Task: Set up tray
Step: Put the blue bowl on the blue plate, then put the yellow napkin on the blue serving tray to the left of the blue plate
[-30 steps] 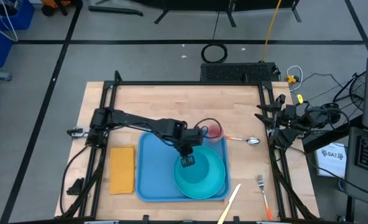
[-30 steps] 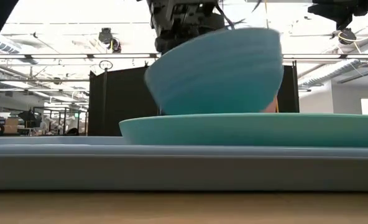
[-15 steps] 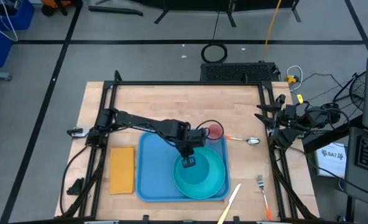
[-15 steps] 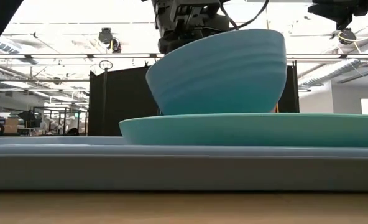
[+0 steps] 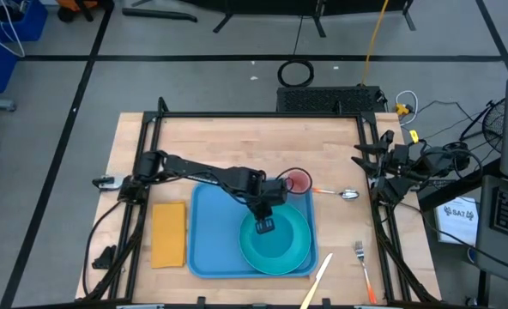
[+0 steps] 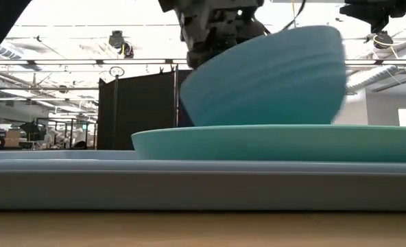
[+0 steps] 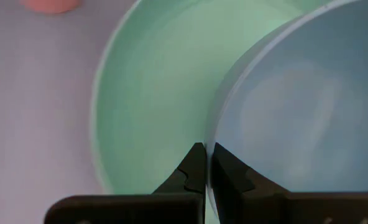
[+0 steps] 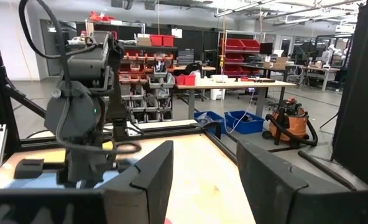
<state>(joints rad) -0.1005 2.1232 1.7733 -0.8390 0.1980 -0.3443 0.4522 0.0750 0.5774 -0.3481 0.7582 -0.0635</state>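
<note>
Above the tray (image 5: 207, 232), left fingers (image 7: 199, 171) pinch a bowl (image 6: 265, 79) rim

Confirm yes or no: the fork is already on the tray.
No. In the high view the fork lies on the bare wooden table, off the right edge of the tray.

Tray (image 5: 204, 232) left half bare, plate (image 5: 299, 251) and bowl (image 6: 265, 79) fill right, cup (image 5: 298, 181) prob. crowds far corner
</note>
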